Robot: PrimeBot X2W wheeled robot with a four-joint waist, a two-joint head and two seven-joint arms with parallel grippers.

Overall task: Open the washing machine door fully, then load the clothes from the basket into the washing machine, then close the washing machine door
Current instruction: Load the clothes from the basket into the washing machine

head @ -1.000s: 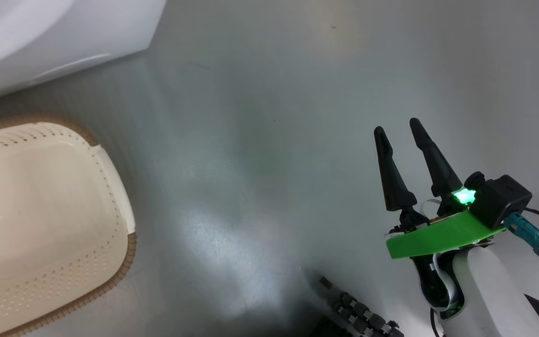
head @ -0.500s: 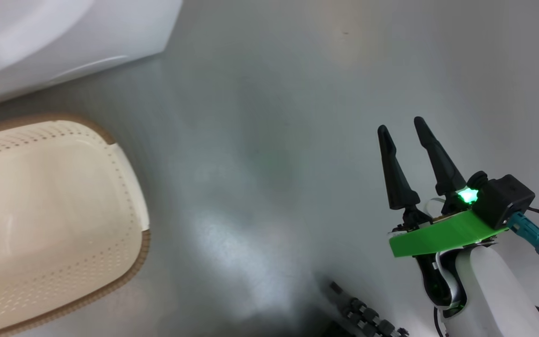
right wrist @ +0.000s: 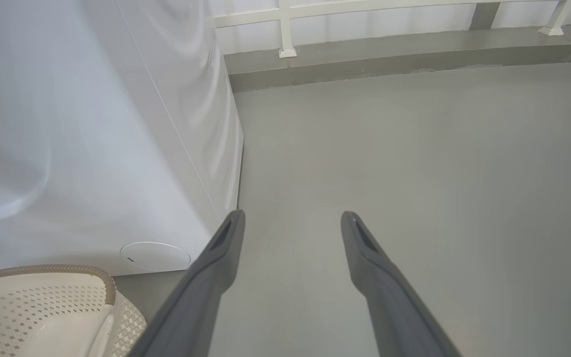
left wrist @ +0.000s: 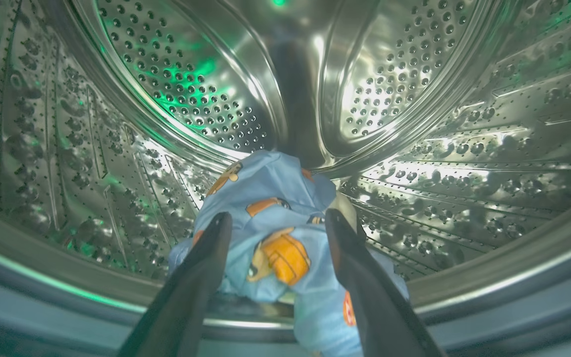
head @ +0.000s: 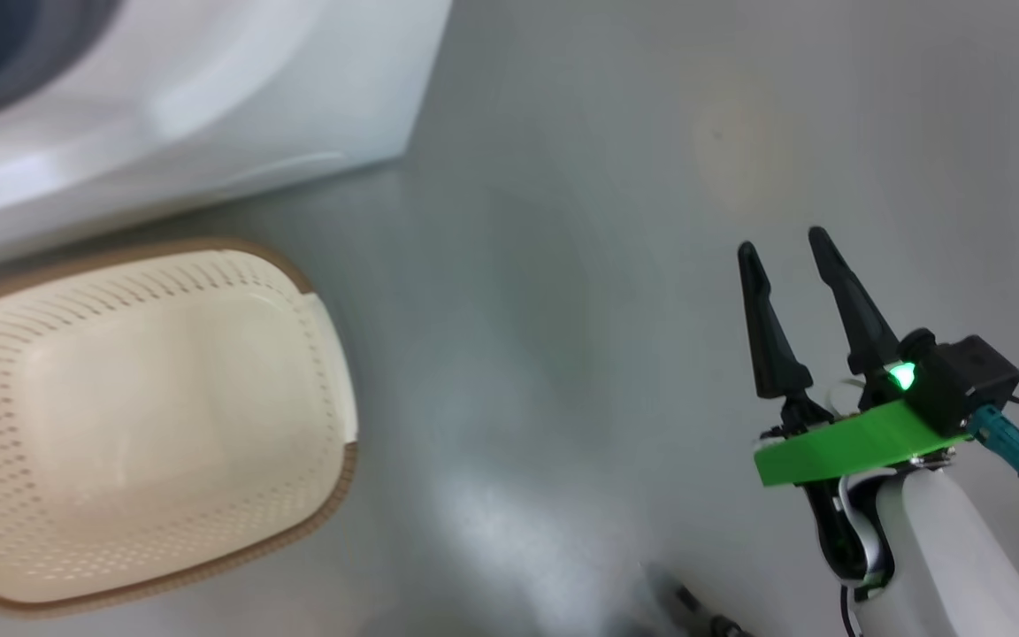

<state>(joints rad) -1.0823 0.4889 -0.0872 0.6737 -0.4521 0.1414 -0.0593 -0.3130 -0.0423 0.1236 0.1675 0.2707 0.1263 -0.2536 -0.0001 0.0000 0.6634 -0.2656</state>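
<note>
Clothes (left wrist: 270,233): a light blue bundle with orange-and-black figures is seen inside the steel drum (left wrist: 206,89), lying on its lower wall at the front.
Long axis of the clothes: the bundle is stretched from the back of the drum toward the opening, along the line of the fingers (left wrist: 191,282). Its far end is pointed at the drum's rear wall, and its near end is draped over the front lip by the grey-blue gasket (left wrist: 42,317).
Left gripper (left wrist: 278,214): it is reached into the drum with its fingers spread wide apart. The bundle is seen between and beyond them, and no clamp on the cloth is made.
Right gripper (head: 783,241): it is held above the grey floor (head: 563,310), well apart from the machine and the basket. Its fingers are parted, nothing is held between them, and they are pointed away from the robot (right wrist: 293,213).
Basket (head: 333,504): the cream perforated basket with its brown rim is set on the floor just in front of the machine. In the head view its long axis is laid roughly left to right, and its bare smooth bottom is seen.
Washing machine (head: 209,115): the white front is seen at the upper left of the head view, and one corner is turned toward the right gripper.
</note>
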